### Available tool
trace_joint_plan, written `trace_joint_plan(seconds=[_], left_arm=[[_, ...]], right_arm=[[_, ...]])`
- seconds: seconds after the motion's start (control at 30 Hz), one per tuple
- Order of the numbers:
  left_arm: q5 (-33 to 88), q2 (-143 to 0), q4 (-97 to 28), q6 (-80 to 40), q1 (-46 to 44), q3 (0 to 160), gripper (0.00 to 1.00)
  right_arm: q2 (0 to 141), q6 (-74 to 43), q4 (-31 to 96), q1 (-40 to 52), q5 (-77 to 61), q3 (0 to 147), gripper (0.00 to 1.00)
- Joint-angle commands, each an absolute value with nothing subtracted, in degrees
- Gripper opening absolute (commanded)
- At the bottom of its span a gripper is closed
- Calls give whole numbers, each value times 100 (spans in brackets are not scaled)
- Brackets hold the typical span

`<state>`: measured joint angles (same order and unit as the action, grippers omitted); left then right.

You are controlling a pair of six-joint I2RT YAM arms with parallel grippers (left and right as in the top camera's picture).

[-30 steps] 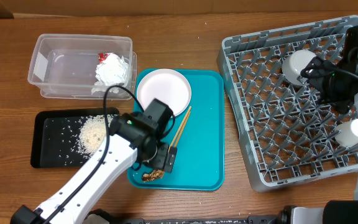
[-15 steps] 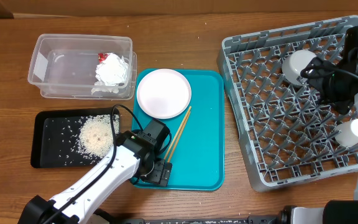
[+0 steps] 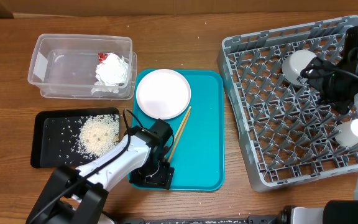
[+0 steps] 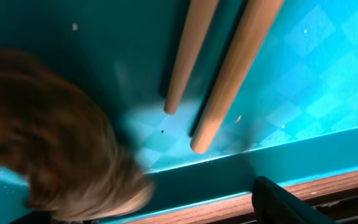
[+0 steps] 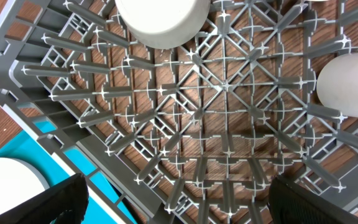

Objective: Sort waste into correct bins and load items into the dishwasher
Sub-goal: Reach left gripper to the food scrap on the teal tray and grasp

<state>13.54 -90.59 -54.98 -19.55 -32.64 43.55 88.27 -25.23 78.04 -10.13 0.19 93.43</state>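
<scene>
left gripper (image 3: 157,176) low at tray (image 3: 207,137) 7 o'clock corner. brown scrap (image 4: 55,149) hidden under it from overhead, blurred in wrist view; grip cannot tell. chopsticks (image 4: 235,68) cut off at 12 o'clock. right gripper (image 5: 179,202) spread wide above rack (image 5: 95,152).

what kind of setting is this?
Likely a mock dish-clearing station on a wooden tabletop: grey dishwasher rack, teal tray with plate and chopsticks, clear waste bin.
</scene>
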Motion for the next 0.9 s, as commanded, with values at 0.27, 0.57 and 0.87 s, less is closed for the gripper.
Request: trace_joint_plan(seconds=[0.27, 0.57, 0.87], left_arm=[[733, -9212, -5863, -2641, -3153, 4851, 68], [683, -9214, -5927, -3247, -2733, 5395, 84], [888, -9216, -5765, -3778, -2703, 5113, 88]], right_arm=[[8825, -2482, 7793, -1024, -12, 9371, 95], [8825, -2482, 7791, -1024, -12, 9371, 95], [8825, -2484, 7793, -1024, -14, 9371, 95]])
